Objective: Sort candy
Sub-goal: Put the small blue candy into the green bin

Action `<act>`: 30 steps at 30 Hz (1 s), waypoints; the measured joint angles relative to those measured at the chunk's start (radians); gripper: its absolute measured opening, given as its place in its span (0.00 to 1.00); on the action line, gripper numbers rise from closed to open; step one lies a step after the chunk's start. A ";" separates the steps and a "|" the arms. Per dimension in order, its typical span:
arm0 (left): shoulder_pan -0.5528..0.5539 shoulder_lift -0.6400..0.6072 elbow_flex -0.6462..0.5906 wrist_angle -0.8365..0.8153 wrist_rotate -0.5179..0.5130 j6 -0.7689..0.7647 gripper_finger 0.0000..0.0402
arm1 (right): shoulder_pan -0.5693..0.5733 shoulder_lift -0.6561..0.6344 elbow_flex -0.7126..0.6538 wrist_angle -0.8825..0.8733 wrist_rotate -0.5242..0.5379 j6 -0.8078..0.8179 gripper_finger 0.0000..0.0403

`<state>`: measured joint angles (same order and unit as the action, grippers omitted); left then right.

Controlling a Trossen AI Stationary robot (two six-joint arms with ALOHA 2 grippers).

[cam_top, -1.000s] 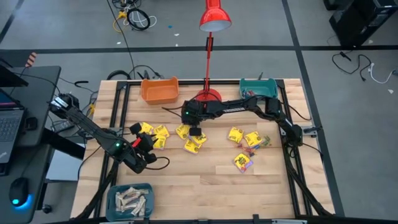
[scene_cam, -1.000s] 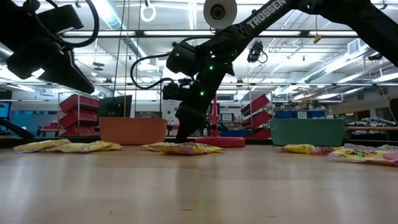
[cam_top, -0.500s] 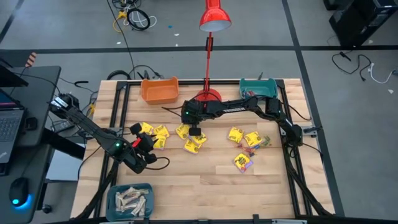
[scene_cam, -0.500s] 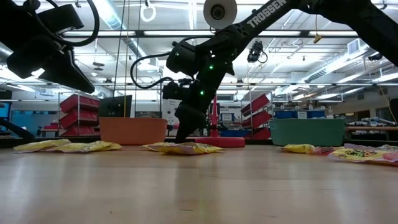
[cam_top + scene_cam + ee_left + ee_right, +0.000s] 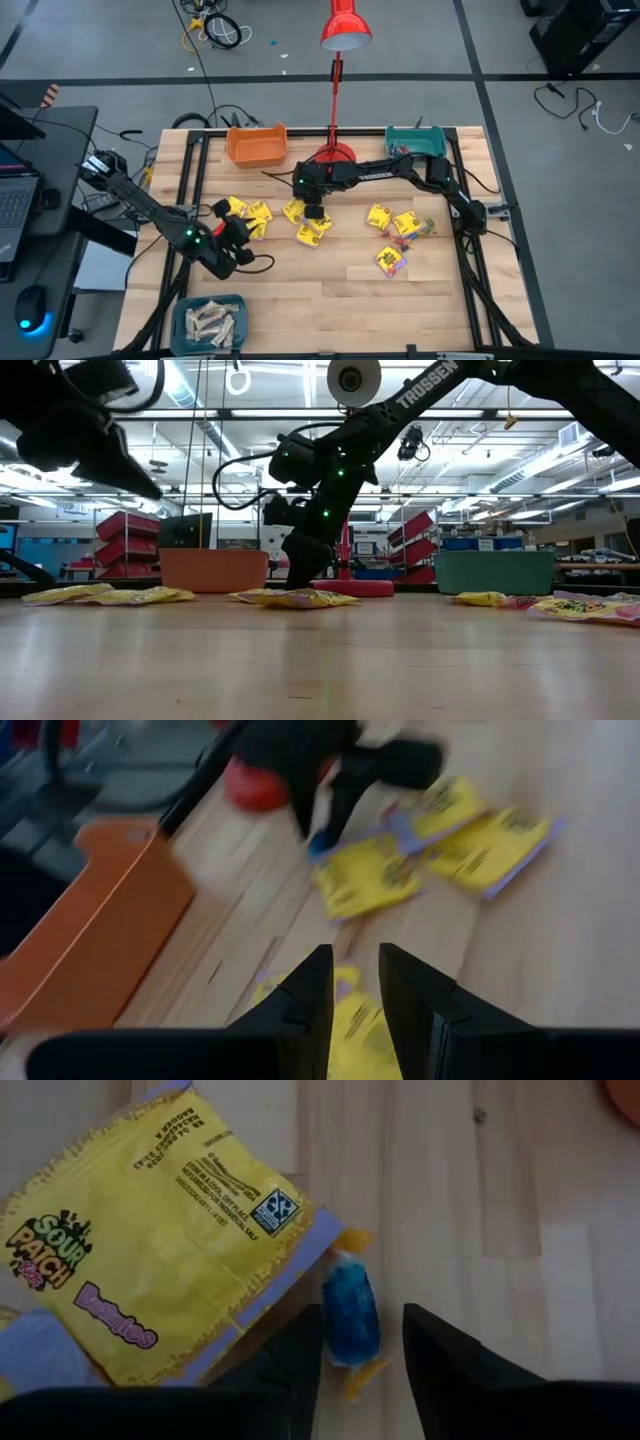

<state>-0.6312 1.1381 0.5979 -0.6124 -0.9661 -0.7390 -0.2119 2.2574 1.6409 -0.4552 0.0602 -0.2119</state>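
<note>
Overhead, the right end effector [image 5: 312,210] hangs over yellow packets [image 5: 300,212] mid-desk [image 5: 330,290]; the left end effector [image 5: 240,232] moves beside others. Right wrist: its parted fingers [image 5: 445,1350] straddle a blue candy [image 5: 350,1318]. Left wrist: fingers [image 5: 300,995] narrowly apart, holding nothing.

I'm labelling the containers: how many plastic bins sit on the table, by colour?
Orange bin: 1
Teal bins: 2, the back-right bin and the front-left bin
Total: 3
</note>
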 joint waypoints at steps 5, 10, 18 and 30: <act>0.000 0.000 0.000 0.225 0.002 0.230 0.22 | -0.001 0.000 0.000 0.003 0.000 -0.001 0.34; 0.000 0.000 0.000 0.391 0.004 0.415 0.22 | -0.001 0.000 0.000 0.003 0.000 -0.001 0.30; 0.000 0.000 0.000 0.413 0.006 0.468 0.22 | -0.001 0.000 0.000 0.003 0.002 -0.019 0.10; 0.000 0.000 0.000 0.412 0.006 0.466 0.22 | -0.004 -0.009 0.003 -0.049 0.062 -0.018 0.07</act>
<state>-0.6312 1.1381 0.5980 -0.2005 -0.9604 -0.2726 -0.2157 2.2483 1.6436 -0.5038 0.1218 -0.2303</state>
